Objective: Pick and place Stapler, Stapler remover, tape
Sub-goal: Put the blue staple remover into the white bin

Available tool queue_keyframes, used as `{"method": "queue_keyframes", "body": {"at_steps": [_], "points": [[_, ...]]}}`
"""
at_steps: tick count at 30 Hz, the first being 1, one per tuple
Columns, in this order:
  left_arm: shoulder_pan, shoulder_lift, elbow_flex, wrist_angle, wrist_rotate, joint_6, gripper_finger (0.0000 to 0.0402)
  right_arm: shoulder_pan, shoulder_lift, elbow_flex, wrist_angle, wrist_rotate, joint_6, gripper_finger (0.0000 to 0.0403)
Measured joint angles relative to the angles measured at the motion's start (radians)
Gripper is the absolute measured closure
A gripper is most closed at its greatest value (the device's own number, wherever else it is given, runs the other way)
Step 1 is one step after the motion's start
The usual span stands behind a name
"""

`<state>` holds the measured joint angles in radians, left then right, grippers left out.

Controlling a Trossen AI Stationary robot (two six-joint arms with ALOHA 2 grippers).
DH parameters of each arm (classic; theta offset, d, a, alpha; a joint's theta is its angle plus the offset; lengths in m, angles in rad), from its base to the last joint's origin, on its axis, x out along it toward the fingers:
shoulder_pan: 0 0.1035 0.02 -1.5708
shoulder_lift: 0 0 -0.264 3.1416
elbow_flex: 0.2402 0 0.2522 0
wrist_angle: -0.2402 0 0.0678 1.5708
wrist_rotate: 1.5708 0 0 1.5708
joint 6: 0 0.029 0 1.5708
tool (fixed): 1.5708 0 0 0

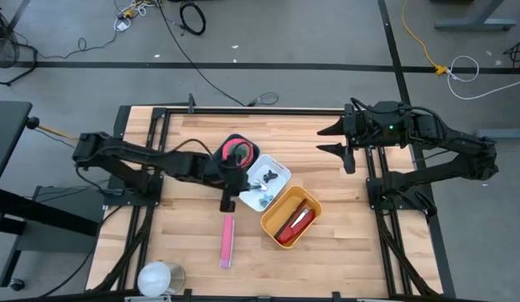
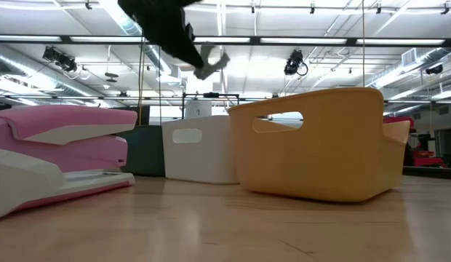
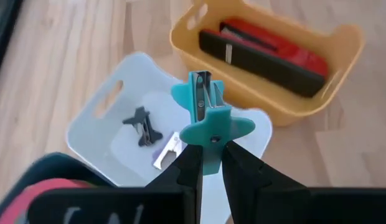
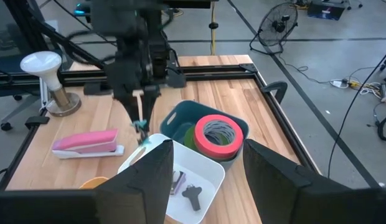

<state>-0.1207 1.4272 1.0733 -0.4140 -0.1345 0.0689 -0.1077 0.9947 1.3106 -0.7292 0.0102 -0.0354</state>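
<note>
Left hand [image 3: 208, 163]: closed on a teal staple remover [image 3: 208, 118], pinching its rear end between both fingers; it hangs in the air above the white bin.
Teal staple remover: held clear of everything, metal claws pointing away from the wrist; in the right wrist view it shows as a small teal piece [image 4: 141, 126] under the left arm's fingers.
White bin [image 1: 281, 171]: on the counter between the teal bin and the yellow bin, touching or nearly touching both; it holds a dark staple remover [image 3: 141, 124] and a small pale metal piece [image 3: 167, 152] beside it.
Yellow bin [image 1: 268, 222]: on the counter just beside the white bin, on the side nearer the front edge; a red and black stapler [image 3: 268, 53] lies in it.
Teal bin [image 4: 174, 119]: behind the white bin, holding a roll of red tape [image 4: 220, 135] with a green roll under it.
Pink stapler [image 1: 226, 241]: lying flat on the bare counter [image 1: 344, 243], in front of the white bin and apart from all the bins.
Right hand [image 1: 334, 139]: fingers spread apart, holding nothing, raised near the far right part of the counter, well apart from the bins.
Lamp [image 1: 159, 278]: white domed, at the counter's front left corner.
</note>
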Motion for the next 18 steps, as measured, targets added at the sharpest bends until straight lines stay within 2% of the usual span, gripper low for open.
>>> {"method": "queue_keyframes", "body": {"at_steps": [5,18], "points": [[0.0,0.062,-0.001,-0.007,0.036,0.004,0.0351,0.0,0.0,0.0,-0.007,-0.001,-0.001,0.0209],[0.0,0.173,0.0,0.003,0.042,0.006,0.0351,0.0,0.0,0.0,-0.022,0.0,0.001,0.0209]]}}
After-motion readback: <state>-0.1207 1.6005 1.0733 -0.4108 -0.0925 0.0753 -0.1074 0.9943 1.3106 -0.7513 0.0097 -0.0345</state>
